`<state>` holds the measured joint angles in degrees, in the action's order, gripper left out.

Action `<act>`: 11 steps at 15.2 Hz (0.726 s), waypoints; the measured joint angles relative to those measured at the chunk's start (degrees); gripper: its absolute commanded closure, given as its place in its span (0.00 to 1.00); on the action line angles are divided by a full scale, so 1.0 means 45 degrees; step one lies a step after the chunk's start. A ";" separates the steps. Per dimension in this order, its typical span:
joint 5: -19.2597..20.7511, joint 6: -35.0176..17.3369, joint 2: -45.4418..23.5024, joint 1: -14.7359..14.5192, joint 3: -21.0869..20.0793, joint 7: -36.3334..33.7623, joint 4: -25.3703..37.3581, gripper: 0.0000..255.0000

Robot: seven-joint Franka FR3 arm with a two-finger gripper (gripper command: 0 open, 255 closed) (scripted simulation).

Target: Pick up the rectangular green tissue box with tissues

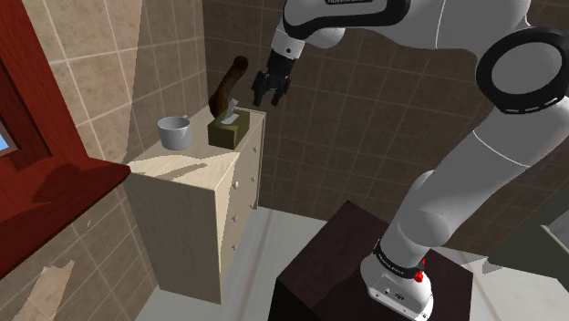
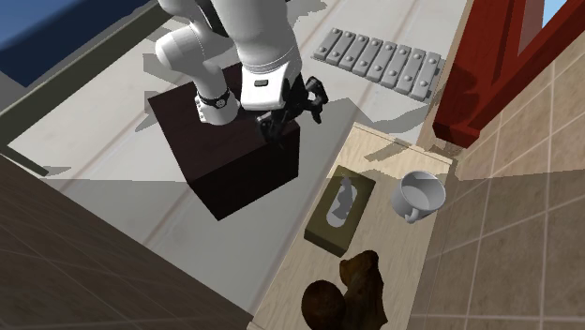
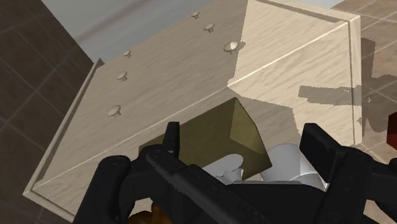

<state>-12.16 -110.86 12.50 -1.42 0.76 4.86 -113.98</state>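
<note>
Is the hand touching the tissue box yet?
Apart. The shoulder view shows a clear gap between the open hand and the olive-green tissue box below it.

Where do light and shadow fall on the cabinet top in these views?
Shoulder view: a sunlit patch lies on the pale wooden cabinet's top, nearer the camera than the grey cup; the olive-green rectangular tissue box looks shaded. Wrist view: a dark shadow crosses the bright top beyond the box.
</note>
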 measured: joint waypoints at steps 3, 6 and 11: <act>-0.0693 -0.0211 -0.1537 -0.0096 0.0031 -0.0100 0.1348 0.00; -0.1412 -0.0391 -0.3017 -0.0125 0.0056 -0.0121 0.2648 0.00; -0.2259 -0.0442 -0.4767 -0.0061 0.0040 -0.0120 0.4336 0.00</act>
<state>-22.32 -112.84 -8.96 -1.70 0.94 4.32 -94.47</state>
